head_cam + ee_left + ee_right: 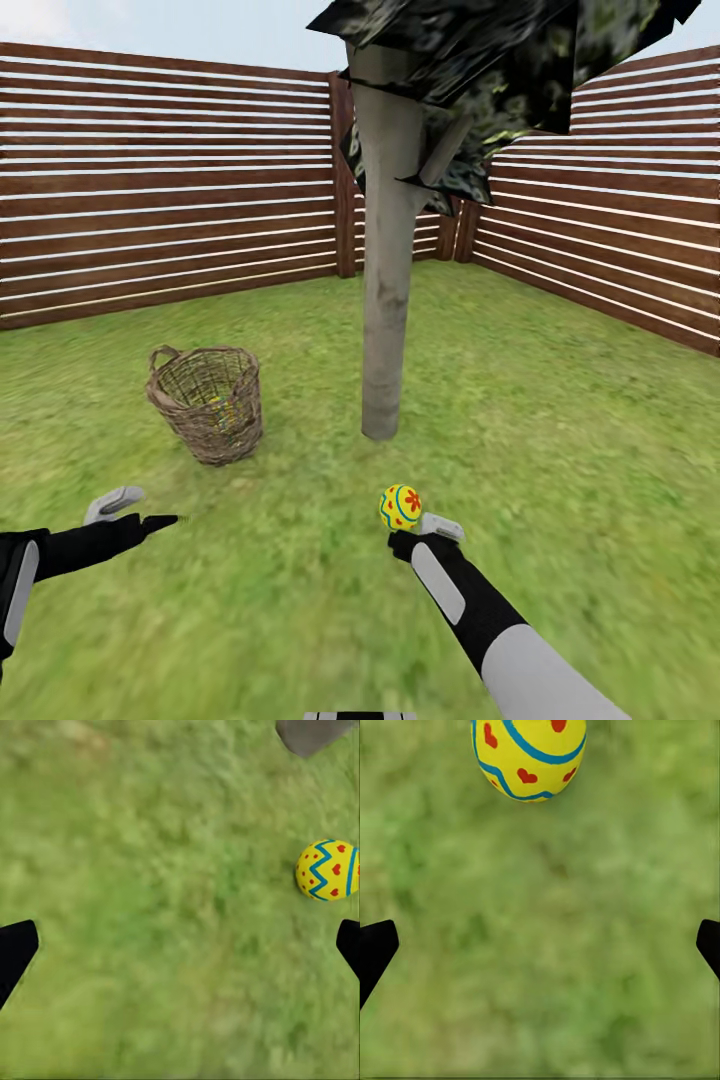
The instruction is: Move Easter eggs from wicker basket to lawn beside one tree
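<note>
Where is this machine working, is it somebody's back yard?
It looks like a fenced garden: mottled green lawn underfoot, a brown slatted wooden fence around it, and a grey-trunked tree standing beside a wicker basket.

Yellow Easter egg (400,507) on lawn (600,450) near tree (385,300); upright wicker basket (208,402) holding eggs

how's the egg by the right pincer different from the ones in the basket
The egg by the right pincer is out in the open on the lawn, fully visible; the eggs in the wicker basket are glimpsed only through its weave. It sits nearer the tree. Both look yellow.
</note>
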{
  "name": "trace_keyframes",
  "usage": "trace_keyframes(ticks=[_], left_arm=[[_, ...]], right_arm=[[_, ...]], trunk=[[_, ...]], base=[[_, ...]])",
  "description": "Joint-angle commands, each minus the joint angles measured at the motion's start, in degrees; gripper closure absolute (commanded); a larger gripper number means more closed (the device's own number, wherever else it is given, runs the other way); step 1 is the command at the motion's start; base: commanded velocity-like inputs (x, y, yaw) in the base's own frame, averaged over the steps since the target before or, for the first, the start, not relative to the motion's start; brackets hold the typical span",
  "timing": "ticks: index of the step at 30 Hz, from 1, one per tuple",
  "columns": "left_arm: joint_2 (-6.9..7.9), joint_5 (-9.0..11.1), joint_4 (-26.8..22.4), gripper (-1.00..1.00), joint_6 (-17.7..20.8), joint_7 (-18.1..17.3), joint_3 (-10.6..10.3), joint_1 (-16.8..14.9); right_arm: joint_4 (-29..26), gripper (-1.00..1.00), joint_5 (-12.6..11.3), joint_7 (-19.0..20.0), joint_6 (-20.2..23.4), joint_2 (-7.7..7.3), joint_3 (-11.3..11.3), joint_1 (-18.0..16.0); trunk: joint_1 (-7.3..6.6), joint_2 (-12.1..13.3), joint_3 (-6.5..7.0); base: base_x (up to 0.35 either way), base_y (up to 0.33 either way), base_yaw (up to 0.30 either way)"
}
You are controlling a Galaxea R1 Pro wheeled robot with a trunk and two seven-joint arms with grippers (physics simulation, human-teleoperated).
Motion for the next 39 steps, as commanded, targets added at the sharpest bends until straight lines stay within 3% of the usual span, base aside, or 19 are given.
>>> trace_keyframes(ticks=[1, 5, 9, 12, 18, 29, 39], left_arm=[[-0.05, -0.1, 0.0, -1.0, 0.3, 0.5, 0.0, -0.1], [-0.31, -0.2, 0.0, -1.0, 0.3, 1.7, -0.6, -0.1], [-0.31, -0.3, 0.0, -1.0, 0.2, 2.3, -4.6, -0.1], [-0.41, -0.3, 0.0, -1.0, 0.2, 4.7, -6.1, -0.1], [-0.36, -0.1, 0.0, -1.0, 0.3, 10.0, -6.7, -0.1], [-0.4, -0.1, 0.0, -1.0, 0.1, 10.8, -6.8, -0.1], [-0.29, -0.1, 0.0, -1.0, 0.0, 10.8, -7.0, -0.1]], right_arm=[[-0.1, -1.0, -0.5, -1.2, 1.7, 0.06, 0.2, -0.4], [-0.2, -1.0, -0.8, -6.5, 11.0, 0.3, 0.0, -1.3], [-0.2, -1.0, -1.1, -8.2, 13.5, 0.39, -1.5, -1.5], [-0.2, -1.0, -1.1, -8.4, 14.0, 0.42, -1.9, -1.5], [-0.3, -1.0, -1.1, -8.4, 13.7, 0.7, -2.0, -1.4], [-0.3, -1.0, -1.1, -8.3, 13.0, 1.2, -2.1, -1.4], [-0.3, -1.0, -1.1, -8.3, 12.9, 1.22, -1.9, -1.4]], trunk=[[-0.03, 0.0, 0.18], [-0.14, 0.0, 1.06], [-0.24, 0.1, 1.95], [-0.32, 0.1, 2.61], [-0.47, 0.2, 3.94], [-0.76, 0.4, 6.39], [-2.96, 4.4, 8.31]], base=[[0.0, 0.0, 0.0], [0.0, 0.0, 0.0], [0.0, 0.0, 0.0], [0.0, 0.0, 0.0], [0.0, 0.0, 0.0], [0.0, 0.0, 0.0], [0.0, 0.0, 0.211]])
